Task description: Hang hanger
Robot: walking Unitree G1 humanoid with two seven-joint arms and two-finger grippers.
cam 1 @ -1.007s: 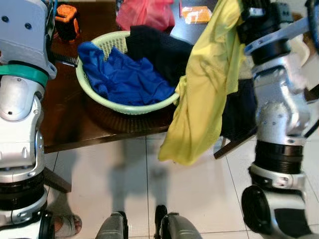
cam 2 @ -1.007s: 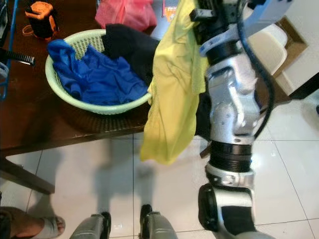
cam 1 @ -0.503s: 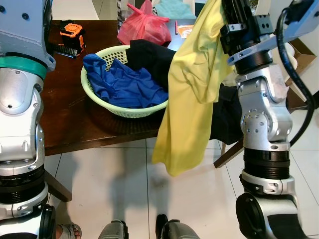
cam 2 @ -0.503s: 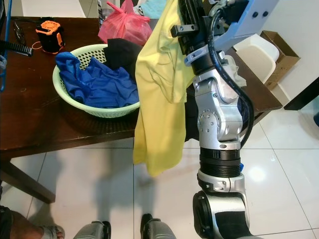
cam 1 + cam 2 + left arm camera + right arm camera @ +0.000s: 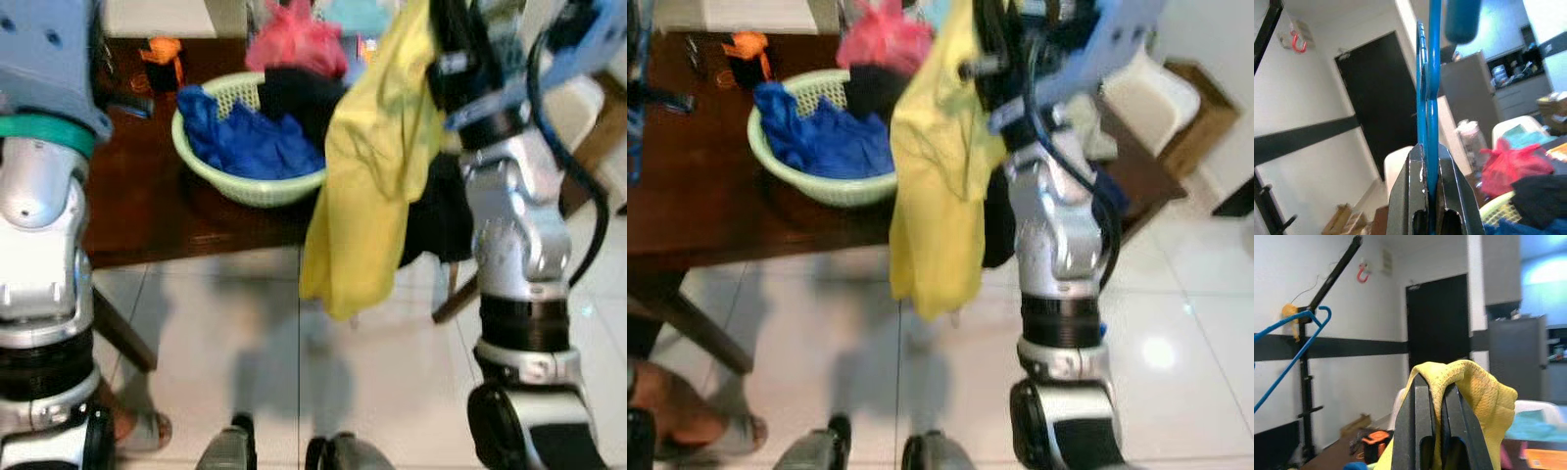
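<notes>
A blue wire hanger (image 5: 1430,93) stands upright between the black fingers of my left gripper (image 5: 1431,152), which is shut on it. The same hanger's shoulder end shows in the right wrist view, raised beside a black rack pole (image 5: 1334,271). My right gripper (image 5: 1432,382) is shut on a fold of a yellow shirt (image 5: 1484,396). In the head views the shirt (image 5: 367,186) hangs from my raised right arm (image 5: 509,215), down past the table edge to above the floor. My left arm (image 5: 39,225) rises at the left.
A dark wooden table (image 5: 137,206) carries a green laundry basket (image 5: 188,147) with blue clothes (image 5: 240,142) and a black garment, a pink bag (image 5: 294,44) and an orange tool (image 5: 162,54). A person's sandalled foot (image 5: 686,421) is at the lower left. White chair (image 5: 1146,98) at right.
The head views have shifted and blurred, so the camera has moved. Both grippers keep their hold, and the yellow shirt still hangs from the right one.
</notes>
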